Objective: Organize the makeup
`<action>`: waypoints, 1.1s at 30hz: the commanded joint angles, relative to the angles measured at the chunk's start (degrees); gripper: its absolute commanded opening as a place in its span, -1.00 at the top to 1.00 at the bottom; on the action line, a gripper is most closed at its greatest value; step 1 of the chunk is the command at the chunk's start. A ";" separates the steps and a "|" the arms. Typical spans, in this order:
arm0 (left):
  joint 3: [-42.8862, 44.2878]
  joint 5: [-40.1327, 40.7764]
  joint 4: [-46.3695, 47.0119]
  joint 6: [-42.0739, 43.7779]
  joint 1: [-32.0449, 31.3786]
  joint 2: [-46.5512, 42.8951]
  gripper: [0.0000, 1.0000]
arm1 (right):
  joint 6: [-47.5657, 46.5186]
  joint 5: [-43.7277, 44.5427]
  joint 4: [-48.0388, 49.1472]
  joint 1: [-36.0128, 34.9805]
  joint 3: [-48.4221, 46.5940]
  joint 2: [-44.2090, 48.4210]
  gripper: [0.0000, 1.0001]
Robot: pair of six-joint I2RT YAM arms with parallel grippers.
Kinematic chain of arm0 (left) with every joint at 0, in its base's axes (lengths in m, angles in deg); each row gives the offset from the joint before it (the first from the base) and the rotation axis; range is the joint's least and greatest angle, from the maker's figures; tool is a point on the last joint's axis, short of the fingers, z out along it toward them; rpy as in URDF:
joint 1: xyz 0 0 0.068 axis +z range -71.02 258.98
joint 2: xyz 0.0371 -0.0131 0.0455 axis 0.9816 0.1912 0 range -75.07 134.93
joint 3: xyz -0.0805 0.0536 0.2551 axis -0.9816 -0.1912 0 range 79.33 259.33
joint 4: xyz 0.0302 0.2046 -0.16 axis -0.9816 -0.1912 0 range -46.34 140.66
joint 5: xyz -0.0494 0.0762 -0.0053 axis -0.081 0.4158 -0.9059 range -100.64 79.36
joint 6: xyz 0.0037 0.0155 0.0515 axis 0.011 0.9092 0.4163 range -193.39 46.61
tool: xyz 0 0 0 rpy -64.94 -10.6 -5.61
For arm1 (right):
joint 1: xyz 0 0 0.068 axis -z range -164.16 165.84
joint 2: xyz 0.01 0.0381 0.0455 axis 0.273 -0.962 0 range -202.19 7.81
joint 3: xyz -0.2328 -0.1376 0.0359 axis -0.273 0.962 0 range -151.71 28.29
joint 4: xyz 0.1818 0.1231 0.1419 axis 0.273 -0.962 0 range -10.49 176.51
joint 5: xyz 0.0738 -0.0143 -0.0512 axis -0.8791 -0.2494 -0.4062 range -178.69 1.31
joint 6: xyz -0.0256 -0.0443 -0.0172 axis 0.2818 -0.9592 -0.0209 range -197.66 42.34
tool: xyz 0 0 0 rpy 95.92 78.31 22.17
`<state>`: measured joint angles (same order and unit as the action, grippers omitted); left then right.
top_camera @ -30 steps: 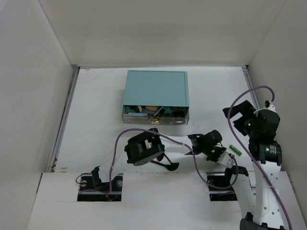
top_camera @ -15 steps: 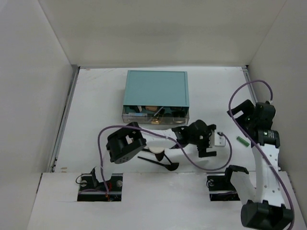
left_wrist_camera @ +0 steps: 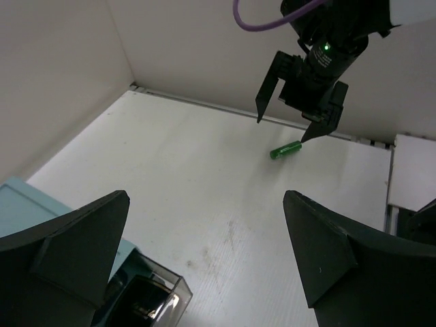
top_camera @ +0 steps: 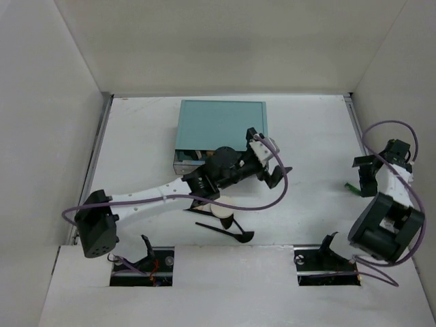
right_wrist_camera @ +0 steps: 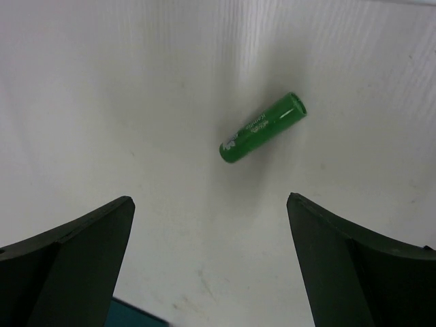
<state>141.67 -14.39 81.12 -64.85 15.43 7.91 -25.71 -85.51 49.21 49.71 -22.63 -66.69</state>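
Observation:
My left gripper (top_camera: 271, 163) hangs open and empty over the right front corner of the teal drawer box (top_camera: 221, 126). In the left wrist view its gripper (left_wrist_camera: 206, 197) frames bare table, with the clear drawer's corner (left_wrist_camera: 146, 300) at lower left. A small green tube (right_wrist_camera: 262, 128) lies on the table at the right, just ahead of my open right gripper (right_wrist_camera: 210, 199). The top view puts that gripper (top_camera: 359, 176) right beside the tube (top_camera: 349, 187). A round cream puff (top_camera: 221, 208) and a black brush (top_camera: 225, 231) lie near the front. More makeup sits in the open drawer (top_camera: 194, 160).
White walls close in the table on the left, back and right. The left arm (top_camera: 150, 201) stretches diagonally across the table's front half, passing over the puff. The left wrist view also shows the right gripper (left_wrist_camera: 300, 102) and the green tube (left_wrist_camera: 285, 150) near the far wall.
The left gripper has opened, and its arm has swung from the front middle up to the drawer box. The right arm has moved right, over the green tube.

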 commanded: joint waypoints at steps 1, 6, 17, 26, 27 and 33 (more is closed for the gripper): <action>-3.19 2.52 1.45 -2.74 1.63 -4.57 -1.00 | 2.99 -1.86 5.13 0.72 -5.06 -6.86 -1.00; -4.78 5.06 1.10 -2.82 4.18 -8.53 -1.00 | 3.08 -0.37 5.74 0.72 -5.34 -14.17 -1.00; -9.87 7.88 0.48 -2.73 7.95 -14.94 -1.00 | 20.55 11.49 -4.60 2.39 -14.10 -24.63 -0.61; -12.42 7.35 -1.54 -2.73 10.94 -20.13 -1.00 | 33.22 14.05 -12.45 1.25 -19.31 -29.65 -0.25; -12.77 7.26 -1.54 -2.73 10.95 -20.57 -1.00 | 33.14 14.22 -11.93 1.25 -18.96 -29.56 -0.23; -14.53 7.61 -1.01 -2.65 11.48 -21.54 -1.00 | 27.78 14.31 -7.44 1.33 -17.99 -31.23 0.73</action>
<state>127.58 -7.07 78.17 -66.86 26.60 -12.20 2.33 -72.90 40.62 50.30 -40.22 -96.81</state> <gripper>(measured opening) 0.997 0.159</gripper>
